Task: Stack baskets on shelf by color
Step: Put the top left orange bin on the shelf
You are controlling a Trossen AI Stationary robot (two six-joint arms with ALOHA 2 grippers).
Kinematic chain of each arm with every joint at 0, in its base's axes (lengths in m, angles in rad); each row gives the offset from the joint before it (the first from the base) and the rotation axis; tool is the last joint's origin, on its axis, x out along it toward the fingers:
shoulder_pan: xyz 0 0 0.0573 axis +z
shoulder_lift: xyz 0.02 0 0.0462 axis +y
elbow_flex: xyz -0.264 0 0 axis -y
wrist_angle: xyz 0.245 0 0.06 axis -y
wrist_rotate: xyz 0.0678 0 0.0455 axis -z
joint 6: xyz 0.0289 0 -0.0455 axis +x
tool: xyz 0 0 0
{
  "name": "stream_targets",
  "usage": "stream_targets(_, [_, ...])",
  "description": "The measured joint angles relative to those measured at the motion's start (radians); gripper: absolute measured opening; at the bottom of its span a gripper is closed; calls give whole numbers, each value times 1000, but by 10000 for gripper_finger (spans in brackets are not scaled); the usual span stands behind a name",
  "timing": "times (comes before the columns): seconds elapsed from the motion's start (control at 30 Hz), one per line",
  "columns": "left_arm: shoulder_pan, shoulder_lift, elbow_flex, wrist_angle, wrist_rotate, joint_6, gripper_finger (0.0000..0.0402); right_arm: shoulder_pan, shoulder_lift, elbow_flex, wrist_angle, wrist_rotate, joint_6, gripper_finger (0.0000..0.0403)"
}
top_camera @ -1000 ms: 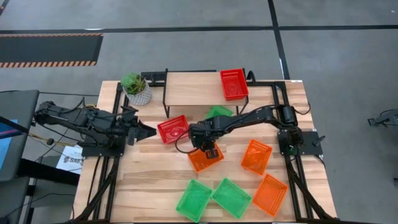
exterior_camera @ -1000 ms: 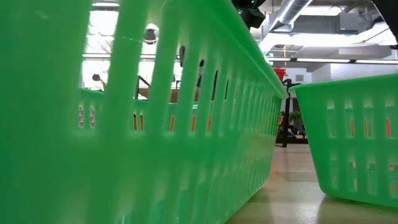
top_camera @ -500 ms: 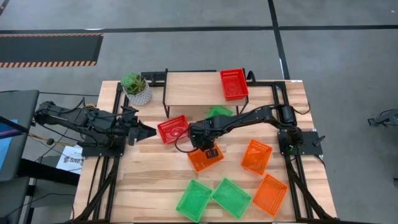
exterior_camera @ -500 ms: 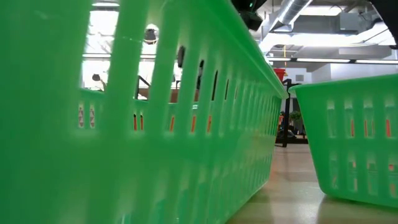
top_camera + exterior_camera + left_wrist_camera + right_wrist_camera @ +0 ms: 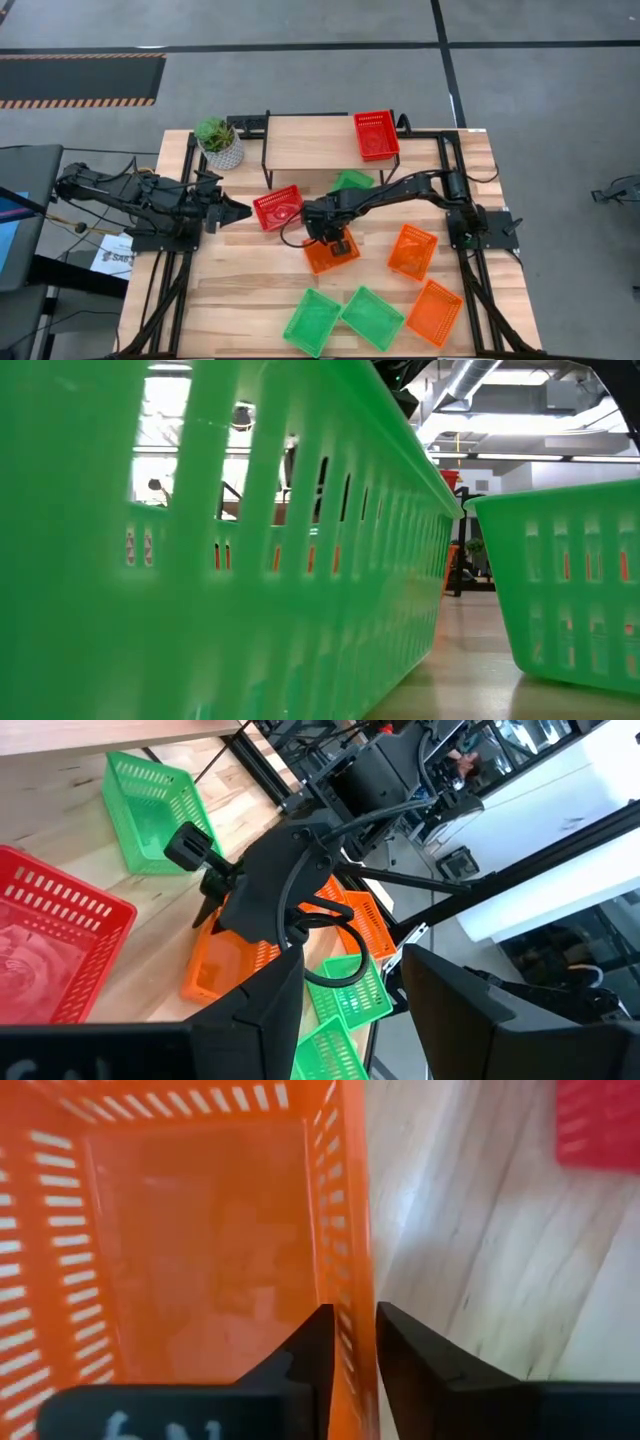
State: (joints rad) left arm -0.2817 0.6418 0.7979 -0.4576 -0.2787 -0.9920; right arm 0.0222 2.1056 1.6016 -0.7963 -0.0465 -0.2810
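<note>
My right gripper point(image 5: 335, 238) stands over an orange basket point(image 5: 330, 255) in the middle of the table, closing on its wall. My left gripper point(image 5: 240, 212) waits open at the table's left, its fingertips just left of a red basket point(image 5: 278, 207) that rests on the table. The shelf point(image 5: 310, 142) at the far edge carries one red basket point(image 5: 376, 134) at its right end. A green basket point(image 5: 352, 180) sits in front of the shelf. Two more orange baskets point(image 5: 412, 250) point(image 5: 434, 312) and two green baskets point(image 5: 312, 322) point(image 5: 372, 317) lie nearer. My right gripper point(image 5: 348, 1315) has the orange basket's side wall point(image 5: 355, 1270) between its two fingers, one finger inside the basket and one outside. It comes from above, pointing down. The basket's bottom rests on the table.
A potted plant point(image 5: 219, 143) stands at the shelf's left end. The low view is filled by the two near green baskets point(image 5: 250, 560) point(image 5: 570, 580). Bare tabletop point(image 5: 240, 280) lies at the near left.
My right gripper has sunk slightly onto the orange basket; the basket has stayed in place.
</note>
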Motion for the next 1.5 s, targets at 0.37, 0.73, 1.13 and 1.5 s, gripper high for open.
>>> stream_targets(0.37, [0, 0, 0, 0, -13, -15, 157, -13, -41, 15, -52, -46, 153, 11])
stream_targets(0.73, [0, -1, 0, 0, -32, -51, 157, -148, -340, 114, -121, -89, 633, 6])
stream_targets(1.13, [0, -1, 0, 2, -72, -94, 157, -432, -362, 193, -34, 147, 1146, 7])
stream_targets(1.5, [0, -2, 0, -1, -77, -92, 157, -462, -322, 193, -121, 174, 1265, 7])
